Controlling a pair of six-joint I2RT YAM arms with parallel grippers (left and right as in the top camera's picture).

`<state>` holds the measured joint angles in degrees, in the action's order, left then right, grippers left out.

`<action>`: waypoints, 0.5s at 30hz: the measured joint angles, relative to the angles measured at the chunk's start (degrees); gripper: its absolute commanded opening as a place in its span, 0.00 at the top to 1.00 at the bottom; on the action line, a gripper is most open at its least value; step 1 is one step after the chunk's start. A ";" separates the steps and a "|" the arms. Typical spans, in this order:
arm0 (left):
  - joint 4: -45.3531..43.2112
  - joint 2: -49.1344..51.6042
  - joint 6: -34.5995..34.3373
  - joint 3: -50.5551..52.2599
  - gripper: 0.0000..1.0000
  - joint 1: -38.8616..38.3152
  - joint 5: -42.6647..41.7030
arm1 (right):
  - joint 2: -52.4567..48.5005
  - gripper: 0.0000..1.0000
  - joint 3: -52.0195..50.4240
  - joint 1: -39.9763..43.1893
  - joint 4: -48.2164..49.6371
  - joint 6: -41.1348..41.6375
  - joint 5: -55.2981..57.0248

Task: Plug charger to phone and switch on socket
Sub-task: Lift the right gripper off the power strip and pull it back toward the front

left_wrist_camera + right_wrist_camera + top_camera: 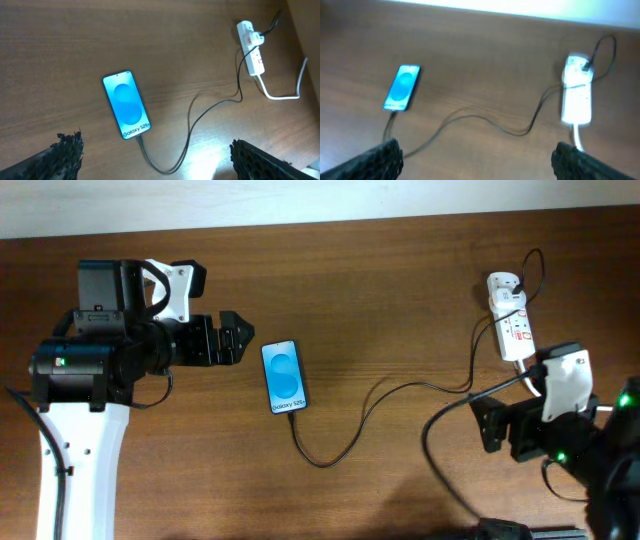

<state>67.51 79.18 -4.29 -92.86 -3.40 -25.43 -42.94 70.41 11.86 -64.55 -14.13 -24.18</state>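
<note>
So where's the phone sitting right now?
In the overhead view the phone lies on the table left of centre, just beside the left arm's open fingers. The charger cable runs from its lower edge to the socket at far right.

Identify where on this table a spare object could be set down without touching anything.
Bare wood lies between the phone and the power strip, beyond the charger cable; also in front of the cable's loop. Crowded: around the power strip, where cable, white cord and right hand meet.

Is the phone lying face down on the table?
No, the phone lies screen up, its blue display and black lettering showing.
</note>
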 measured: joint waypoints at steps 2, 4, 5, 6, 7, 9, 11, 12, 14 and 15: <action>0.02 0.00 0.00 0.00 0.01 0.00 0.00 | 4.22 0.01 -6.95 -1.75 8.48 -0.09 0.63; -0.02 0.00 0.00 0.00 0.01 0.00 0.00 | 7.50 0.01 -13.14 -2.93 16.02 0.00 0.85; -0.02 0.00 0.00 0.00 0.01 0.00 0.02 | 9.57 0.01 -17.05 -3.61 19.02 -0.04 0.94; 0.00 0.00 0.00 0.00 0.01 0.00 0.02 | 11.23 0.01 -20.33 -4.11 22.60 -0.04 1.09; 0.00 0.00 0.00 0.00 0.01 0.00 0.00 | 12.96 0.01 -23.71 -4.66 26.14 -0.02 1.16; 0.00 0.00 0.00 0.00 0.01 0.00 0.04 | 16.39 0.01 -29.81 -5.86 31.56 -0.02 1.29; 0.00 0.00 0.00 0.00 0.01 0.00 0.02 | 20.02 0.01 -35.60 -7.19 37.44 0.00 1.31; 0.00 0.00 0.00 0.00 0.01 0.00 0.02 | 21.20 0.01 -37.24 -7.61 39.08 -0.04 1.27; 0.00 0.00 0.00 0.02 0.01 0.00 0.00 | 25.46 0.01 -42.97 -8.52 45.88 -0.09 1.64; -0.02 0.00 0.00 0.00 0.01 0.00 0.00 | 26.93 0.01 -44.78 -8.61 47.60 -0.02 1.73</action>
<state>67.48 79.18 -4.29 -92.86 -3.40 -25.43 -16.01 25.63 3.25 -16.95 -14.15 -22.46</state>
